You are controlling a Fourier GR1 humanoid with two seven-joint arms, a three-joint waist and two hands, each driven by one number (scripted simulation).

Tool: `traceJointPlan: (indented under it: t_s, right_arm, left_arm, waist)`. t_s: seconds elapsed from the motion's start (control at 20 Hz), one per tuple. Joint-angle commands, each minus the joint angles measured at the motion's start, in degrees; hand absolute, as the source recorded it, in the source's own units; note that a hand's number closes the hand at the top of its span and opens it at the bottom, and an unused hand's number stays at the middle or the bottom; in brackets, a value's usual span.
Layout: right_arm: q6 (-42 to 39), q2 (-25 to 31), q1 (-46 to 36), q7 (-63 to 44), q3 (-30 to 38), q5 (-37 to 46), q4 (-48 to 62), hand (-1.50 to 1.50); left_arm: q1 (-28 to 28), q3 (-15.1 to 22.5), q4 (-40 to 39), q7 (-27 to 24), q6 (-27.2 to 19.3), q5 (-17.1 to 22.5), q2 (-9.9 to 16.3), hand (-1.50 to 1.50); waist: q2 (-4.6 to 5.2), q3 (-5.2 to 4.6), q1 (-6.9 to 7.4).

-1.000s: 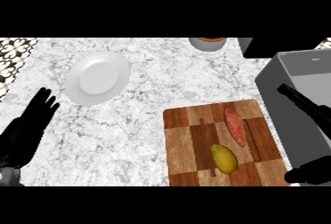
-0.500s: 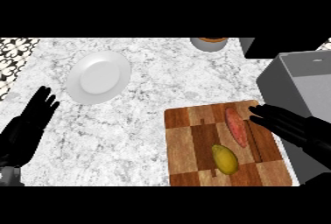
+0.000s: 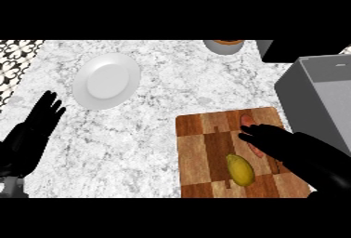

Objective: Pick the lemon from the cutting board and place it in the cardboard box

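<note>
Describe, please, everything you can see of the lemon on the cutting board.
The lemon is a yellow, oval fruit with a slightly olive tinge and tapered ends, whole and unpeeled. It lies on its side on the wooden cutting board, toward the board's near edge, its long axis running roughly away from the robot. The right hand hovers just beside it, fingers extended over the board; whether it touches the lemon cannot be told. Nothing else visibly touches the fruit.

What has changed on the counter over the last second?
The right hand came in from the right edge and now reaches leftward over the cutting board, fingers straight, covering part of the reddish item and close to the lemon. It has not taken hold of anything. The lemon, white plate, grey box and resting left hand stayed put.
</note>
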State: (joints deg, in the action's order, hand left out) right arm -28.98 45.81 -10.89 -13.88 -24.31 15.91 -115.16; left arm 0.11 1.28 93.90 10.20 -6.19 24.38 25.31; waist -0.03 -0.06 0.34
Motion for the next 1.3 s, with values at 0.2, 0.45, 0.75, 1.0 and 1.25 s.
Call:
traceJointPlan:
  t_s: [0.2,0.45,0.75,1.0,1.25]
  right_arm:
    - [-5.14,-7.38,1.0,-4.26,-2.59,7.84,1.29,-1.5]
    - [-8.59,-12.41,-0.84,-4.5,-2.52,11.94,5.21,-1.5]
    - [-7.96,-14.99,2.31,3.81,0.46,16.53,5.81,-1.5]
    - [-6.84,-16.3,5.42,7.25,1.02,21.41,4.61,-1.5]
    - [-14.28,-17.54,-0.54,3.98,3.19,21.55,5.41,-1.5]
  left_arm:
    - [1.59,-0.53,-1.39,-1.4,2.63,-3.06,-3.12,0.0]
    - [-2.05,-4.76,-1.09,2.65,4.47,-2.19,-1.74,0.0]
    - [0.83,-4.26,2.07,3.01,4.18,-5.3,-5.57,0.0]
    - [-1.25,-6.04,-1.54,2.91,6.03,-5.91,-6.61,0.0]
    - [-0.52,-6.35,1.88,4.64,4.83,-7.29,-7.56,0.0]
  waist:
    - [-0.01,0.05,-0.19]
    - [0.04,0.05,-0.1]
    - [0.0,0.07,-0.17]
    - [0.0,0.06,-0.36]
    - [0.02,0.05,-0.14]
